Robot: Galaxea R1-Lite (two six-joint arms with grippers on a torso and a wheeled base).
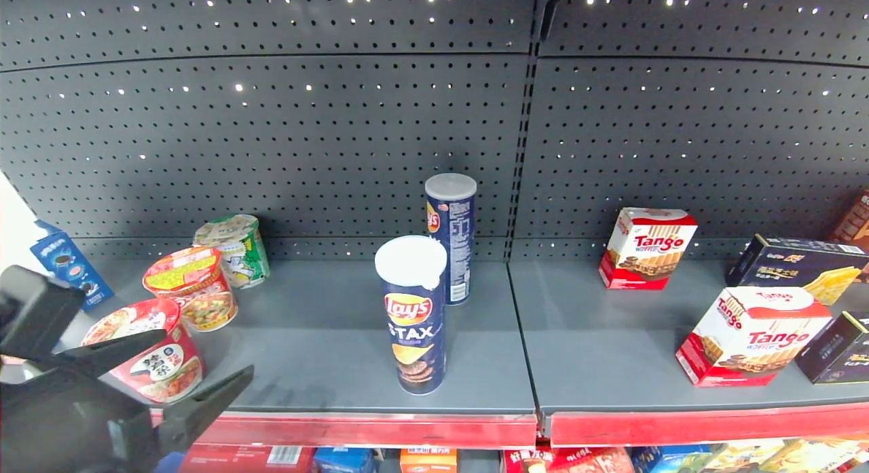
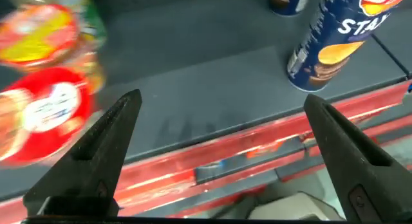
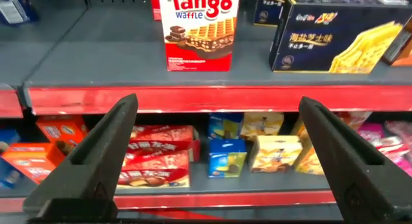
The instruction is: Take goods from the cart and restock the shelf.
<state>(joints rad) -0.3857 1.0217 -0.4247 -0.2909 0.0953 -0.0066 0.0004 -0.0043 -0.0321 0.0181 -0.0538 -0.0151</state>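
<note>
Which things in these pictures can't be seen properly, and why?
- Head view: front noodle cup, near side hidden behind the left tool.
- Head view: rear chip can, lower part partly hidden by the front chip can.
- Head view: dark box, cut off by the right edge.
- Left wrist view: middle noodle cup, blurred.

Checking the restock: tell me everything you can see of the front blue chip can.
The front chip can is a tall dark blue cardboard-looking tube with a white lid and crisps pictured low down. It stands upright near the front edge of the shelf, ahead of a second can, apart from it and from the left gripper.
</note>
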